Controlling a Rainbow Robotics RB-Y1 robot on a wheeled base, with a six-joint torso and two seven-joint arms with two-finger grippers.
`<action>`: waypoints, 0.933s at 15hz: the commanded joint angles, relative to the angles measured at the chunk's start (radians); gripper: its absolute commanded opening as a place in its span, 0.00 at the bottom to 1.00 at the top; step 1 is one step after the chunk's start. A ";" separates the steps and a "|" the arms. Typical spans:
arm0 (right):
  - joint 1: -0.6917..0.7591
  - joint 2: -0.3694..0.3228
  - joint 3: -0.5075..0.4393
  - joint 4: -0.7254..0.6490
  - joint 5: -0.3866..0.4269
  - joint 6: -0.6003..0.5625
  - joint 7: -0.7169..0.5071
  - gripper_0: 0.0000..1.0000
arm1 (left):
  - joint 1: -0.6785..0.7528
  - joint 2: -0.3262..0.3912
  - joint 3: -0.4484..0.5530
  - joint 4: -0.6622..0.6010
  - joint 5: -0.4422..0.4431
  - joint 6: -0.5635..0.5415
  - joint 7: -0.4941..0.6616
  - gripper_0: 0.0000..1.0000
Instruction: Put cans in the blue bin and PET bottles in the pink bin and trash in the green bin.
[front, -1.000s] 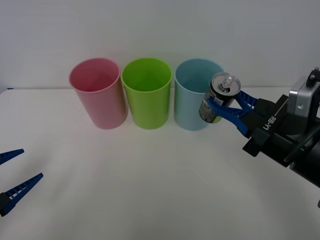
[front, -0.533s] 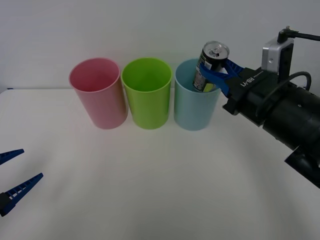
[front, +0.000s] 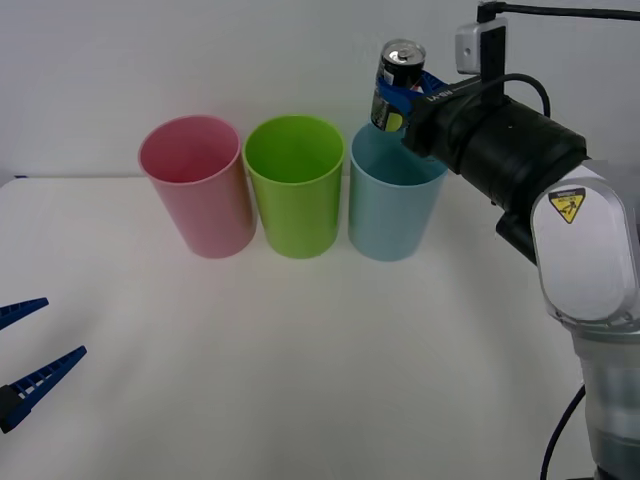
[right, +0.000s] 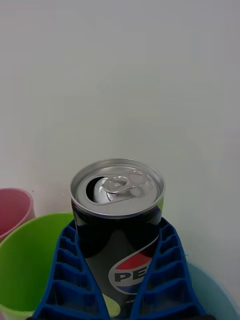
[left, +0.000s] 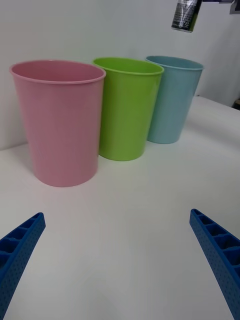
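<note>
Right wrist view: can (right: 117, 210) read "PE…", a Pepsi-style globe.
Right gripper (front: 403, 95): clamped on can, held above blue bin (front: 392, 205).
Left gripper (left: 120, 260): fingers spread, well short of blue bin.

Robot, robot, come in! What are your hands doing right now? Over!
Right gripper shut on the can, above the blue bin. Left gripper open, low at table's left side. Nothing between can and bin.
</note>
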 joint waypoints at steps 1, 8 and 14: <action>-0.059 0.000 -0.005 0.105 0.034 0.028 0.010 0.00 | 0.000 0.000 0.000 0.000 0.000 0.000 0.000 1.00; -0.049 -0.015 0.014 0.165 0.054 0.029 0.033 0.00 | 0.000 0.000 0.000 0.000 0.000 0.000 0.000 1.00; -0.022 -0.024 0.024 0.148 0.066 0.028 0.034 0.00 | 0.000 0.000 0.000 0.000 0.000 0.000 0.000 1.00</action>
